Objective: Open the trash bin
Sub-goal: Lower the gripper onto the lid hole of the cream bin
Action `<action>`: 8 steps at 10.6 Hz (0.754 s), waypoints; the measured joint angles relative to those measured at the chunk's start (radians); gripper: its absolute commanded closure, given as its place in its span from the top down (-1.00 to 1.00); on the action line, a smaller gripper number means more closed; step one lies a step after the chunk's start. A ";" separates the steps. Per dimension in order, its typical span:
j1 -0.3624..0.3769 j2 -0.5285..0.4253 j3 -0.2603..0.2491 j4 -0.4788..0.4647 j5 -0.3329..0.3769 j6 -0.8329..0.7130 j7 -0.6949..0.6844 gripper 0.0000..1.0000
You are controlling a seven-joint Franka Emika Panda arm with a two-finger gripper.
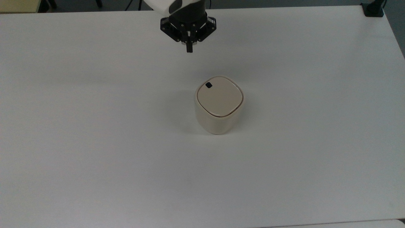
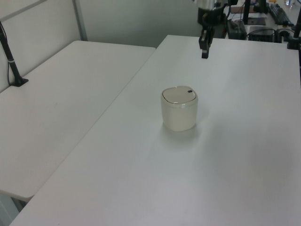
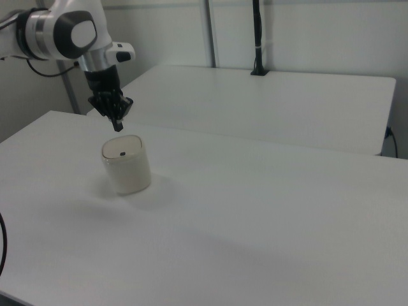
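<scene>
Your bin (image 1: 219, 104) stands upright near the middle of the white desk (image 1: 95, 142), with bare surface all round it. Its lid (image 1: 220, 96) lies flat and closed, seated inside the rim. The small black latch (image 1: 208, 85) sits at the lid corner nearest the arm, toward the top view's upper left; in the left view (image 2: 189, 91) it shows at the far right of the lid, and in the right view (image 3: 122, 153) it is a dark spot at the lid's near edge.

Your pincer (image 1: 189, 49) hangs in the air over the desk, pointing down, its two fingers pressed together into one narrow black tip with nothing between them. In the top view it is above the bin and a little to the top view's left, well apart from the lid. In the left view (image 2: 205, 52) it hangs beyond the bin, slightly to the left view's right. In the right view (image 3: 117, 125) its tip is just above the lid's far edge, not touching.

A second white desk (image 2: 56, 108) adjoins yours on the left view's left, with a black post (image 2: 11, 61) clamped at its far edge.
</scene>
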 measured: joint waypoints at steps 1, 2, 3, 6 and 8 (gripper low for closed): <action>0.009 0.026 0.001 0.000 0.000 0.030 -0.001 -1.00; 0.020 0.049 0.001 -0.001 0.000 0.063 -0.022 -1.00; 0.031 0.071 0.002 -0.001 0.000 0.089 -0.051 -1.00; 0.059 0.133 0.004 -0.002 0.000 0.152 -0.095 -1.00; 0.071 0.163 0.004 -0.002 0.000 0.167 -0.097 -1.00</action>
